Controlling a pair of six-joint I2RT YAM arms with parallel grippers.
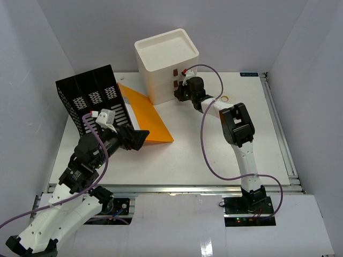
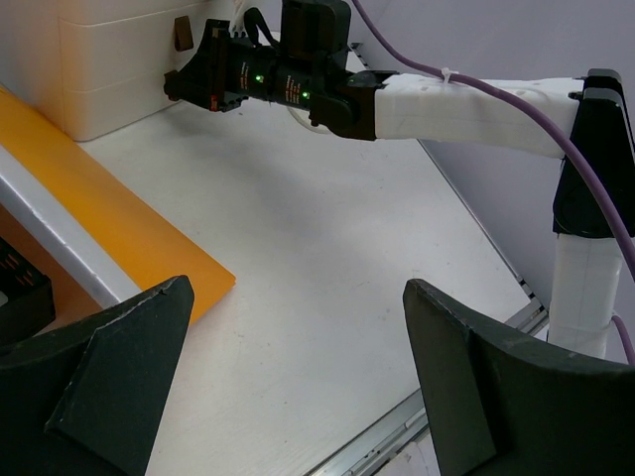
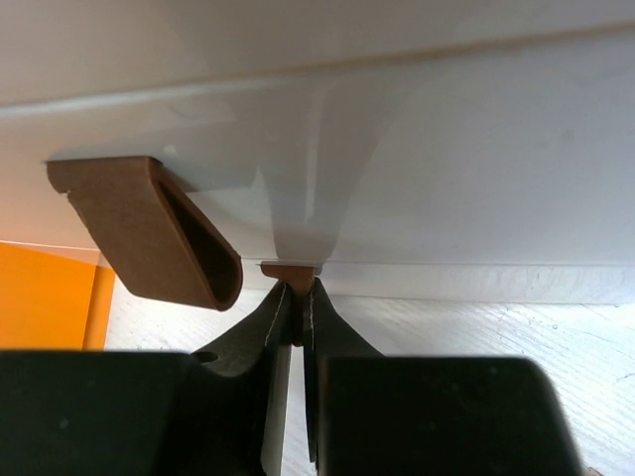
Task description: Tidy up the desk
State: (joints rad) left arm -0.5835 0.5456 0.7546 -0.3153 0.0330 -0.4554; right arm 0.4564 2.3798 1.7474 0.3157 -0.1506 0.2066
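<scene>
Two claws, two very different jobs. My right claw (image 3: 291,297) is pressed together on a thin brown tab (image 3: 290,269) on the front of the cream drawer box (image 1: 159,80), with only the tab's edge showing between my fingertips. A second pull, a brown loop (image 3: 149,226), hangs free just above and beside it on the same face. My left claw (image 2: 298,290) is spread wide and holds nothing. It hovers well in front of the box and off to its left, over the near edge of the orange folder (image 1: 149,122). That folder stands tilted on the desk (image 1: 203,150), the wide white top that carries everything, and runs from the box's front left corner toward the black mesh file rack (image 1: 88,96).

I judge the step in hand to be drawing that drawer out. The grip is the weak point. The tab is slim and I have it only at my fingertips, so a pull that is not straight out from the box's face could let it slide free. The box looks light and nothing braces it, so a stiff drawer might drag the whole box forward or tip it rather than open. I cannot tell whether the folder's corner touches the box's base, but a sliding box would shove it. My purple cable (image 1: 204,147) loops in front of the box and could catch.
</scene>
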